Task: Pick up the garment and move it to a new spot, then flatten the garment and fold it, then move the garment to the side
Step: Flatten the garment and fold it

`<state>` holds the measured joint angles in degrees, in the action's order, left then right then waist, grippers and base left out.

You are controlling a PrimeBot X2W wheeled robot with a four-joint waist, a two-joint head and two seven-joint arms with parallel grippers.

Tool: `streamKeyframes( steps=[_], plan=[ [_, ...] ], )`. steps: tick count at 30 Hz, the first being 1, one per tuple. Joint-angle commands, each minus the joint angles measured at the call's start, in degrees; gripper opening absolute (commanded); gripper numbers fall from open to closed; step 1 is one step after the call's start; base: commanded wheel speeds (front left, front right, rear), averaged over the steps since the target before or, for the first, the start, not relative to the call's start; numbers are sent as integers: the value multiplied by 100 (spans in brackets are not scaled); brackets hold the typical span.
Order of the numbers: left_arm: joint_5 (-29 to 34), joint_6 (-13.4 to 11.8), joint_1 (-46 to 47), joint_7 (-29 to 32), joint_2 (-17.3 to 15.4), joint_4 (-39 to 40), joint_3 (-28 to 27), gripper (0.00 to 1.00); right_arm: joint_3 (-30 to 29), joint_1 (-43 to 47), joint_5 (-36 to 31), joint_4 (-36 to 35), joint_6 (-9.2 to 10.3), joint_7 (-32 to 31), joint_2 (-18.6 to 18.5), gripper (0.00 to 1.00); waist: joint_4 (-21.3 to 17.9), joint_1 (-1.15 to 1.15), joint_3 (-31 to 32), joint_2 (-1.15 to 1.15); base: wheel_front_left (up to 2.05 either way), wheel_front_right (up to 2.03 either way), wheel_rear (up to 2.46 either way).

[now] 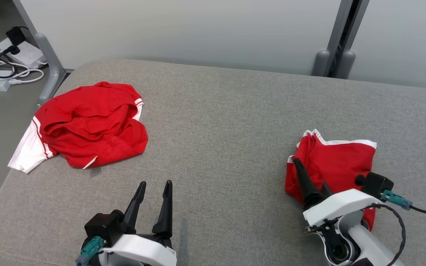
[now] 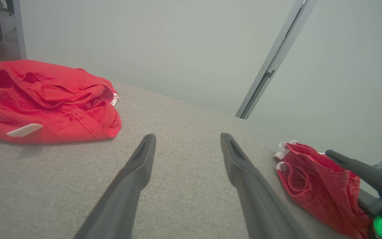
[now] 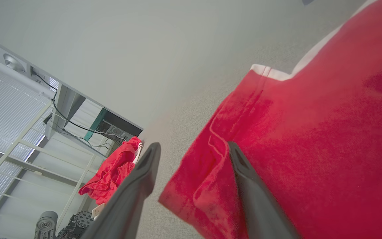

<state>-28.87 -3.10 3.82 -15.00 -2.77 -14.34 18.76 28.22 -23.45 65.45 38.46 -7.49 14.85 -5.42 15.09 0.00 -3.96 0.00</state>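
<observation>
Left claw [image 1: 155, 183] is sitting at the bottom of the head view, left of centre. Its fingers are standing wide apart and holding nothing, pointing up the frame over bare grey desk [image 1: 216, 129].

Right claw [image 3: 193, 146] is sitting at the lower right of the head view. Its fingers are also standing apart and clamping nothing. In the right wrist view one finger is resting against the near edge of the folded garment [image 1: 338, 162] and the other is lying over the desk just beside that edge.

The folded garment is lying at the right side of the desk, red with white trim, compact and layered. It is not perfectly square and its top left corner is bunching a bit.

A crumpled garment [image 1: 91, 125], also red and white, is lying in a heap at the upper left of the head view, well apart from both claws. One white sleeve is hanging over the desk edge.

Progress, judging by the layout: pick-up, flattening and folding are looking done for the piece on the right. It is already sitting off to the side, so the task is looking close to finished. What is remaining is the right claw backing clear, and the heap at upper left is looking untouched.
</observation>
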Motion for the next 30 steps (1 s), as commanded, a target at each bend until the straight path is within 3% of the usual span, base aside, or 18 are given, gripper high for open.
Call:
streamKeyframes(
  steps=[1,12,17,26,30],
  plan=[
    [-28,-19,-21,-26,-24,-7,-8,100,73,-56,-75,-25,0,36,-44,100,-5,0,-7,0,0,0,0],
    [-40,-34,48,-26,-24,-13,16,100,789,-201,-85,655,1,-435,52,100,-3,0,-79,0,0,0,0],
    [0,-33,-7,-27,-24,-18,-59,100,946,-289,36,496,0,-372,49,100,-172,0,-65,0,0,0,0],
    [-22,8,-41,-26,-23,135,-172,100,847,-173,26,-535,1,-94,-511,100,-683,0,42,0,0,0,0],
    [-29,18,-93,-26,-24,261,-226,100,646,-106,-480,-838,0,10,-882,100,-929,0,99,0,0,0,0]
  ],
)
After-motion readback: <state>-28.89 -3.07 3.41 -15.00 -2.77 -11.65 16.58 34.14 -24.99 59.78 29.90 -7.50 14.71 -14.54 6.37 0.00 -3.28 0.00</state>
